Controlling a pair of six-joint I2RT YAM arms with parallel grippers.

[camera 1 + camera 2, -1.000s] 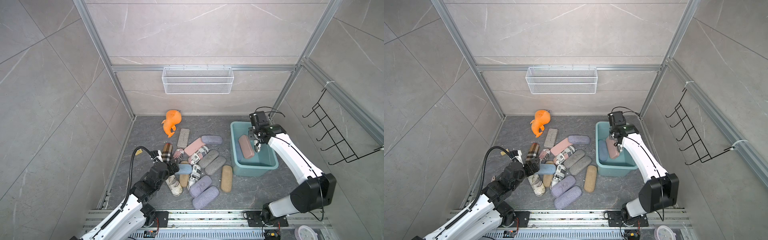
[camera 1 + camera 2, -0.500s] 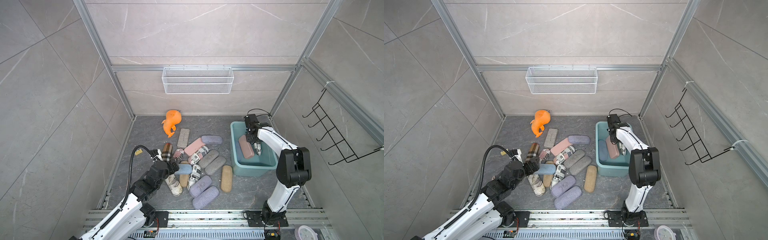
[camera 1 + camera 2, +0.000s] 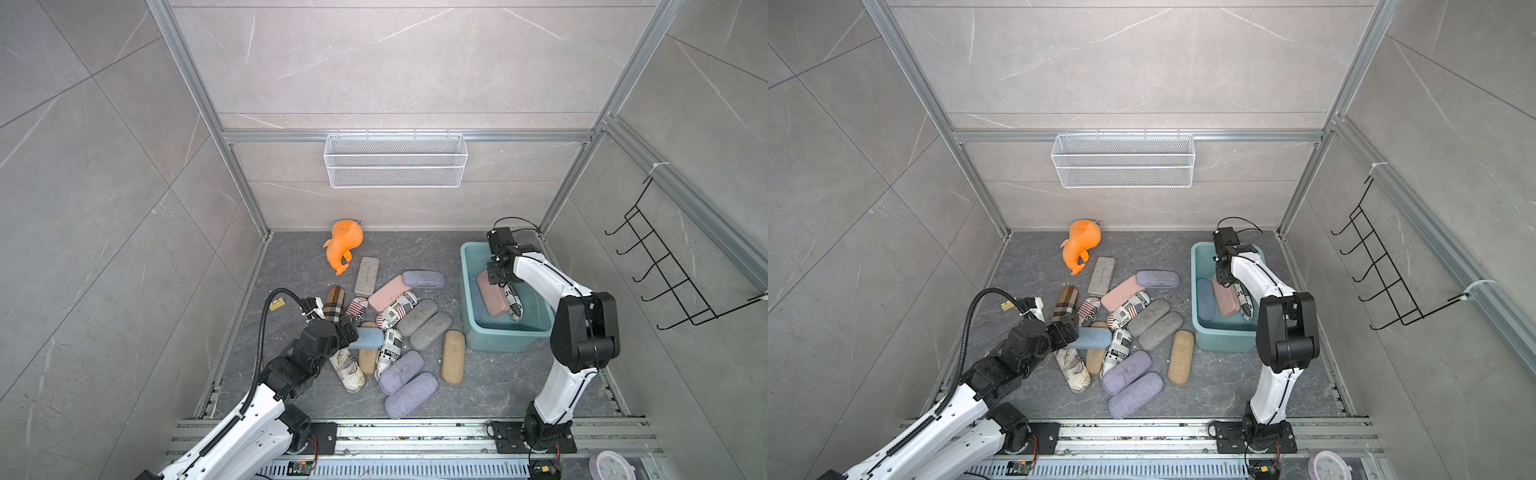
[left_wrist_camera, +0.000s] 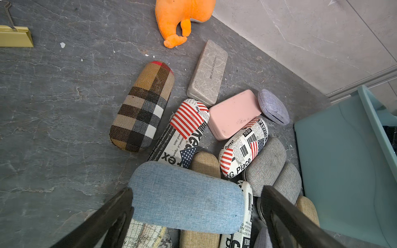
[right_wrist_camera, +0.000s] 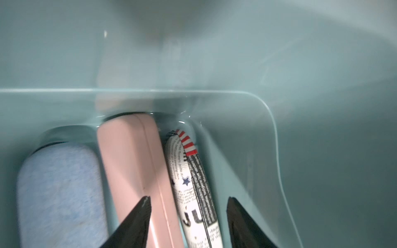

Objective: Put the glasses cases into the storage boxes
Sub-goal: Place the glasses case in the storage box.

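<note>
L gripper (image 4: 196, 189) wide astride blue case (image 4: 184, 206), R gripper (image 5: 188, 198) parted over flag-print case (image 5: 189, 167) (inside teal tub (image 5: 322, 150))

**Colour key.** In the teal-green plastic tub (image 3: 505, 345): pale blue fabric case (image 5: 60, 189); smooth pink case (image 5: 129, 161); white newsprint case (image 5: 193, 193) with red stripes and a blue star.

On the dark grey veined stone worktop (image 4: 53, 107):
- tan plaid case (image 4: 141, 107), crossed with black, white and one red band
- light blue denim-textured case (image 4: 187, 197)
- pale grey marbled box case (image 4: 208, 73)
- rounded pink case (image 4: 234, 113)
- lilac fabric case (image 4: 274, 106)
- two flag-and-newsprint cases (image 4: 187, 131), (image 4: 242, 148), in red, white, blue and black
- grey fabric cases (image 4: 266, 165)
- tan fabric case (image 4: 204, 163)

Also shown: orange plush toy (image 4: 182, 12); black fingers (image 4: 113, 216); white wire mesh basket (image 3: 395, 162).
</note>
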